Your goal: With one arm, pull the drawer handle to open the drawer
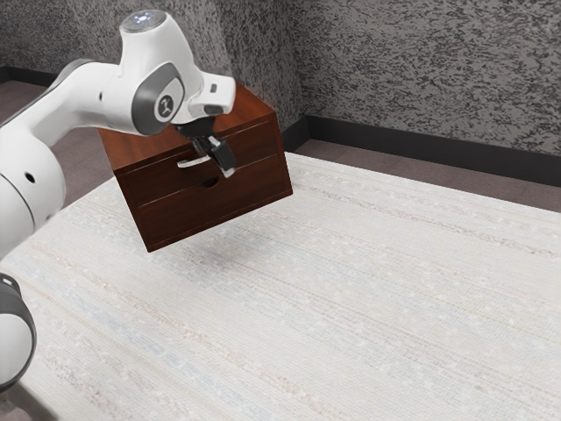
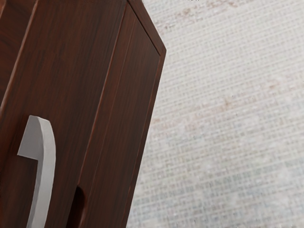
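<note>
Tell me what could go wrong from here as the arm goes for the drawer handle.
1. The black gripper hangs by one end of the pale grey curved handle, not its middle, so a pull might slip off.
2. The dark brown wooden cabinet looks unanchored on the pale woven table; pulling may drag the whole box instead of opening the drawer.

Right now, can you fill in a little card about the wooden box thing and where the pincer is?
cabinet: dark brown wooden drawer cabinet, sitting tilted
handle: pale curved drawer handle on the upper drawer front
upper drawer: front looks flush, not pulled out yet
pincer: black, close against the handle's end toward the exterior view's right
arm: white Franka arm, reaching in from the exterior view's left
table: pale, woven-looking top
</note>
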Controlling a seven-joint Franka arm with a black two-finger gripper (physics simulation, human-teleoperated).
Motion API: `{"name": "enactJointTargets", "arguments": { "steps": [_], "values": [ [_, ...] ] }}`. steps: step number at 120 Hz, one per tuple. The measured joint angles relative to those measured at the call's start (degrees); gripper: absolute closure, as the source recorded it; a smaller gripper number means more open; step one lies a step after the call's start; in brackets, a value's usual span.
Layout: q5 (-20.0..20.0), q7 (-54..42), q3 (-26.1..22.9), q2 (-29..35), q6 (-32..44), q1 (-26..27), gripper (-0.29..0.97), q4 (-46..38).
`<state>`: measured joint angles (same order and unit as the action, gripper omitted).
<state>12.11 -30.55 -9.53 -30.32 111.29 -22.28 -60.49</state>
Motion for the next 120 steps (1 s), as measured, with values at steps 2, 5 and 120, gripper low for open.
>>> {"name": "enactJointTargets", "arguments": {
  "steps": [2,5,120],
  "values": [
    [0.0,-0.9,0.2,0.0,0.2,0.0,0.00,0.0],
    [-0.1,-2.2,0.4,0.0,0.5,0.1,0.00,0.0],
    [-1.5,-22.1,4.1,5.8,6.0,0.0,0.00,-9.4]
  ]
}}
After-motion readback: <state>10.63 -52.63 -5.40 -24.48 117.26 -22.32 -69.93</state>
